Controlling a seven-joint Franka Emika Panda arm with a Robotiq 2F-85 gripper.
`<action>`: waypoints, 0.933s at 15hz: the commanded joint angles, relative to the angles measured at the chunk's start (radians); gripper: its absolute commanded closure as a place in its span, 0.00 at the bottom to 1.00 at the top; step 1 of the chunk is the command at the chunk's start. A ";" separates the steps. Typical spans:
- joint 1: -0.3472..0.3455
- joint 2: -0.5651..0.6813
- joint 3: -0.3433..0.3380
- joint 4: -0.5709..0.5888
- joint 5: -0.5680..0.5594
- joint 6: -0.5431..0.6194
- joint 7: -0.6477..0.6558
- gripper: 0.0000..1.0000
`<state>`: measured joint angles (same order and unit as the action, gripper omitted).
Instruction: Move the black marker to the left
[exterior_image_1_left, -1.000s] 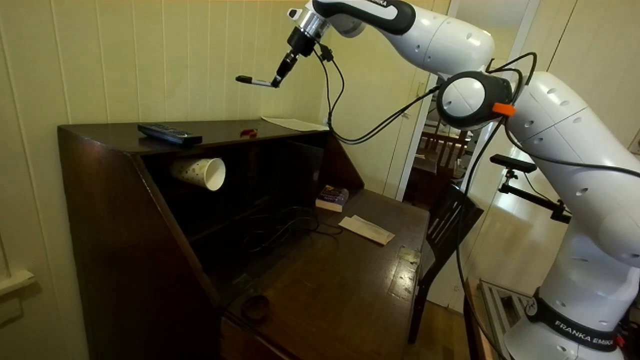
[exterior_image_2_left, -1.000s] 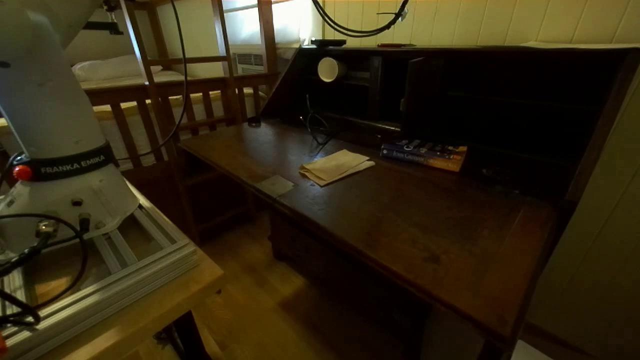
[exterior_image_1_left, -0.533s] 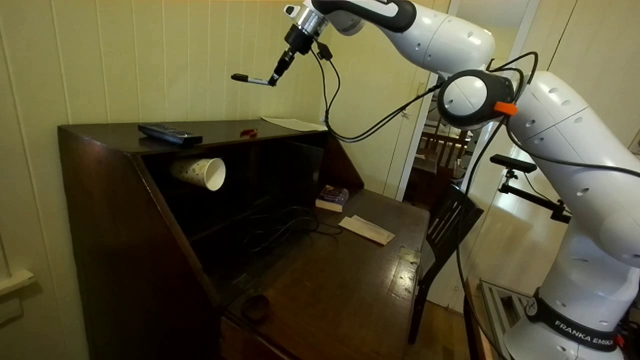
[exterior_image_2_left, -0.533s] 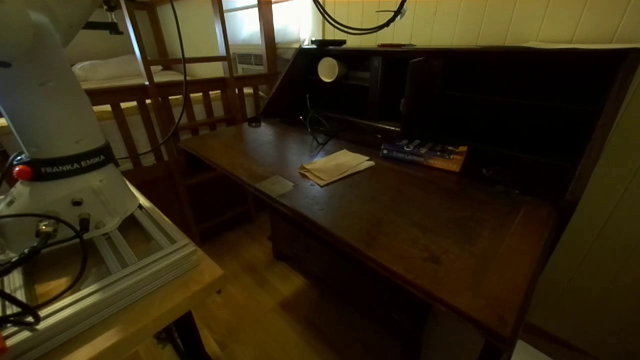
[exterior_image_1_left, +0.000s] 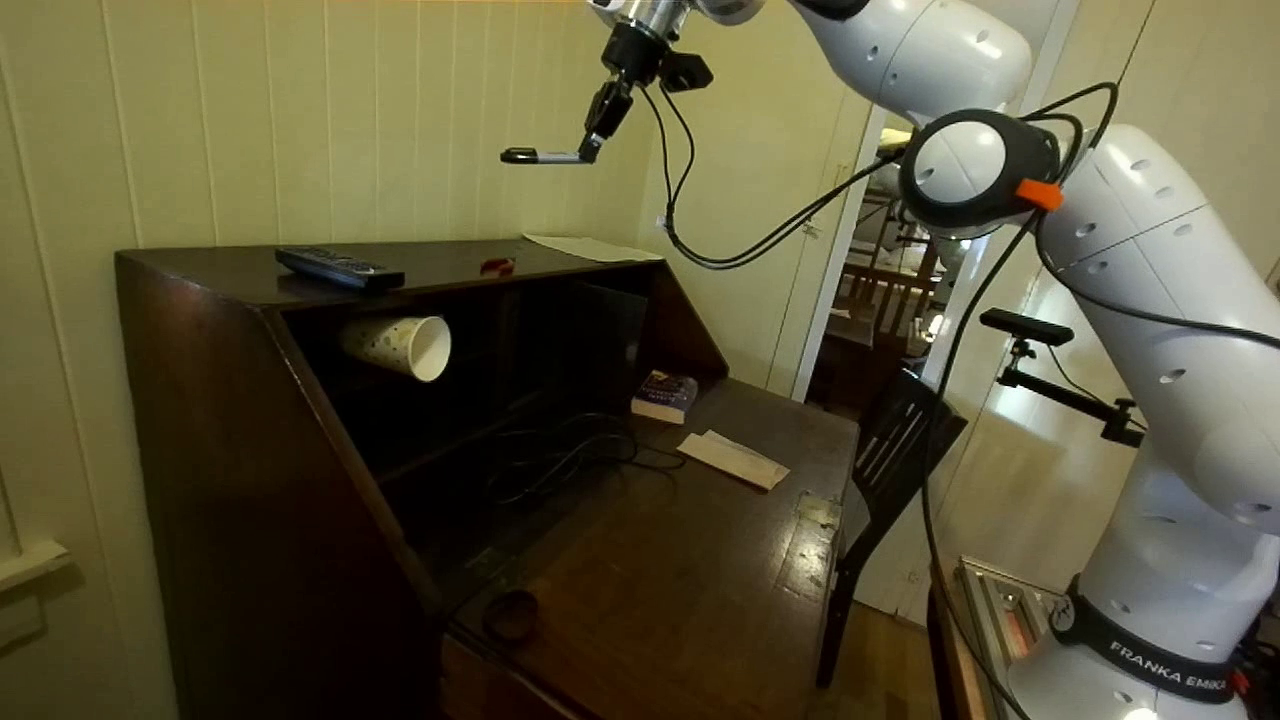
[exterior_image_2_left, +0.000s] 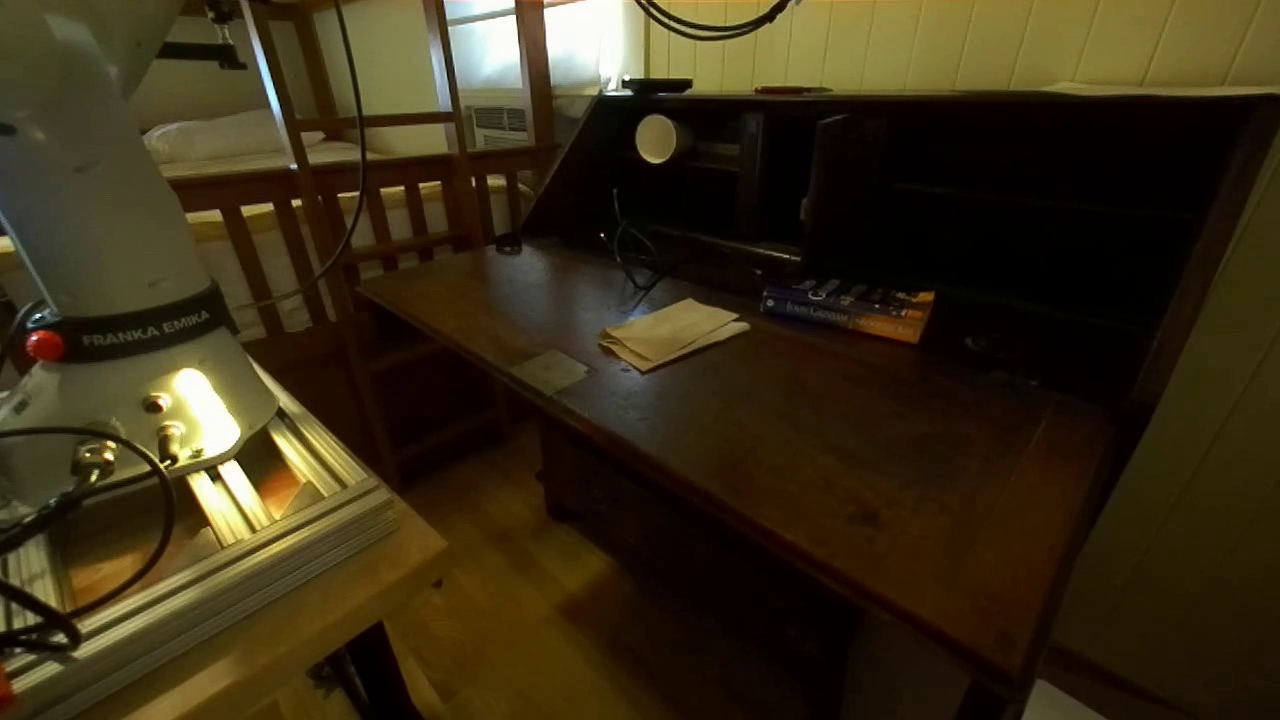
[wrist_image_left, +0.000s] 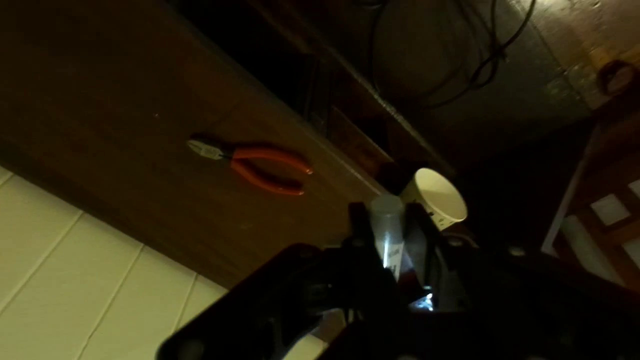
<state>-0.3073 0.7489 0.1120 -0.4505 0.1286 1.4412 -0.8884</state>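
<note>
Black marker (exterior_image_1_left: 546, 157) in the gripper (exterior_image_1_left: 590, 150) (seemingly level).

Present are one slim black-capped grey marker (exterior_image_1_left: 547, 157); one black two-finger pincer (exterior_image_1_left: 590, 150); one dark brown wooden surface (exterior_image_2_left: 820, 440); one flat black remote control (exterior_image_1_left: 338, 268); one speckled white cup (exterior_image_1_left: 390, 345); one pair of red-handled pliers (wrist_image_left: 262, 153); one thick paperback book (exterior_image_2_left: 848, 313); and one folded beige sheet (exterior_image_2_left: 670, 333).

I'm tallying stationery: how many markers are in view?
1: a marker, held in the gripper above the desk. More could be hidden in its dark compartments.
</note>
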 joint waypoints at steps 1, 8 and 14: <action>0.003 -0.073 -0.027 -0.025 -0.013 -0.180 -0.018 0.94; 0.033 -0.138 -0.043 -0.023 -0.015 -0.507 0.046 0.94; 0.113 -0.119 -0.093 0.000 -0.101 -0.437 0.205 0.94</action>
<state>-0.2431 0.6288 0.0539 -0.4508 0.0901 0.9473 -0.7343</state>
